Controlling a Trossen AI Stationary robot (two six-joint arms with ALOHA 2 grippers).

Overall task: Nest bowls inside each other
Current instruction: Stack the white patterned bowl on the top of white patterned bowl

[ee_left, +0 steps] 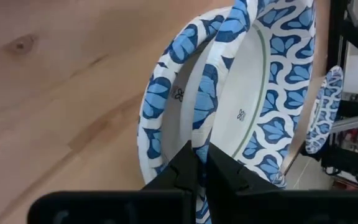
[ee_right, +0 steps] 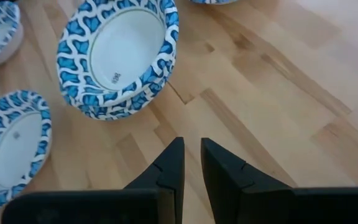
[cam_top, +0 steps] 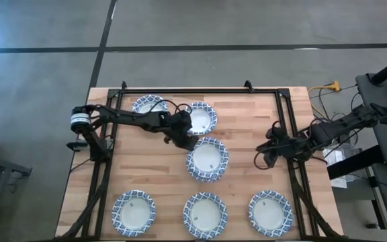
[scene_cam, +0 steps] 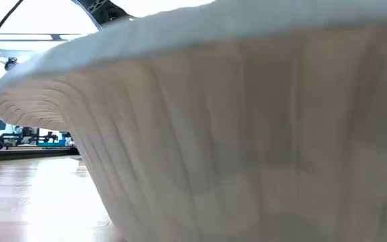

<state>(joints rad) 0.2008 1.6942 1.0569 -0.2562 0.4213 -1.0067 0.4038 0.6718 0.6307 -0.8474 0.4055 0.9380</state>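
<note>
Several blue-and-white patterned bowls sit on the wooden table. In the high view two are at the far edge [cam_top: 150, 104] [cam_top: 200, 117], a middle stack [cam_top: 207, 160] stands in the centre, and three line the near edge [cam_top: 133, 210] [cam_top: 205, 212] [cam_top: 270, 212]. My left gripper [cam_top: 185, 139] is at the middle stack's far-left rim, shut on the top bowl [ee_left: 253, 81], which tilts over the bowl beneath [ee_left: 160, 106]. My right gripper [cam_top: 264, 158] hovers over bare wood right of the stack, fingers [ee_right: 192, 163] narrowly open. My left gripper pinches the top bowl's rim [ee_left: 202, 134] between its two fingers, one on the patterned inside and one on the white outside. It comes from above at a slant. The held bowl is tilted, its gripped side raised above the lower bowl; its far side seems to rest in that bowl.
A bowl's white ribbed outer wall [scene_cam: 247, 134] fills nearly the whole low view. A black frame [cam_top: 287, 121] borders the table. The right wrist view shows the middle stack [ee_right: 117, 56] and another bowl [ee_right: 11, 149]. Bare wood lies right of the stack.
</note>
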